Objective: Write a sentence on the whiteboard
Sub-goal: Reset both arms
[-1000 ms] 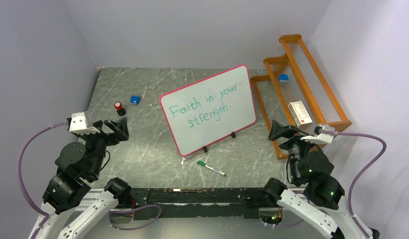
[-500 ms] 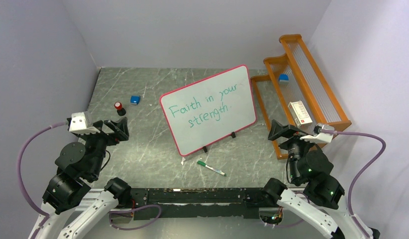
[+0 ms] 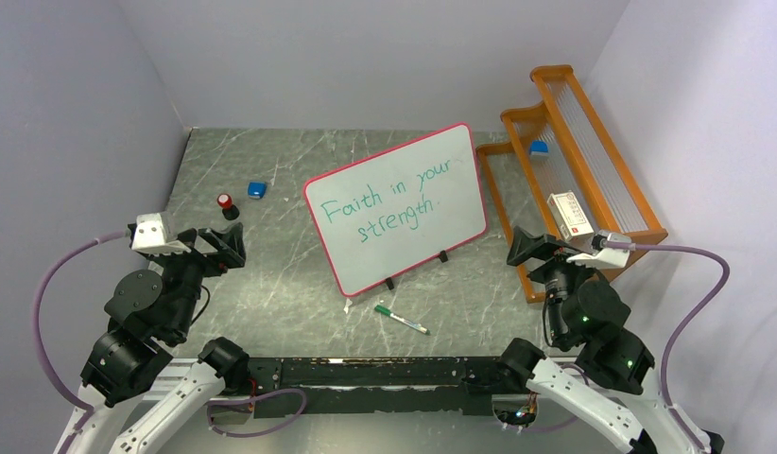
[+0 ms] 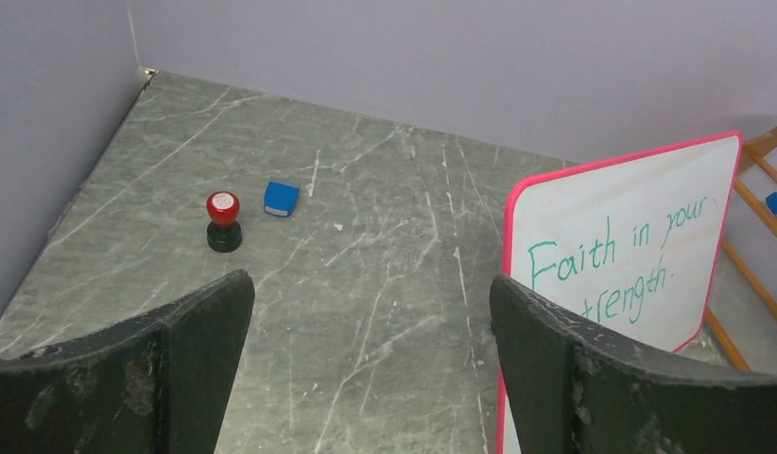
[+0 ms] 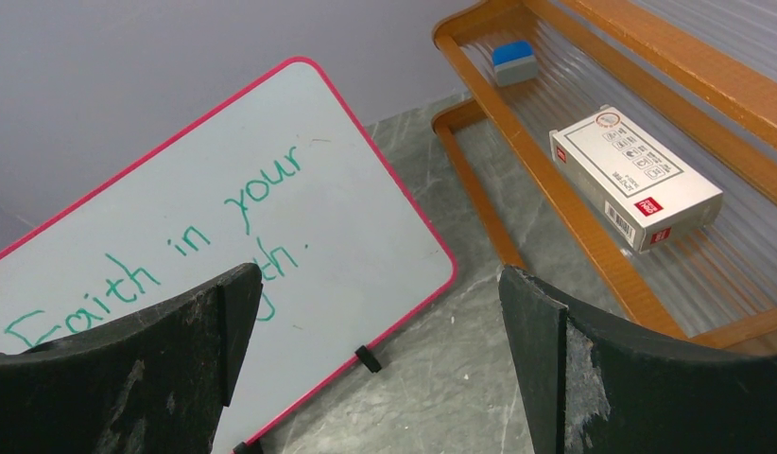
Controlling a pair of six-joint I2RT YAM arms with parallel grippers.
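Top cam: high, behind the arm bases, looking down on the whole desk (image 3: 271, 274). Left wrist cam: low, looks forward past the left end effector (image 4: 371, 284), whiteboard (image 4: 630, 189) right of it. Right wrist cam: nearer, past the right end effector (image 5: 380, 274); whiteboard ahead-left, orange rack (image 5: 687, 57) ahead-right. All three share the whiteboard.

The whiteboard (image 3: 453, 203) is a white rectangle with rounded corners and a thin pink-red frame. It stands propped on two small black feet near the middle of the grey marbled table (image 3: 271, 274). It is turned at an angle, its left end closer to the table's near edge. The sentence (image 3: 394, 200) is handwritten in green marker in two lines, "Faith in your" above "strength.", ending in a dot. The board's lower part is blank.
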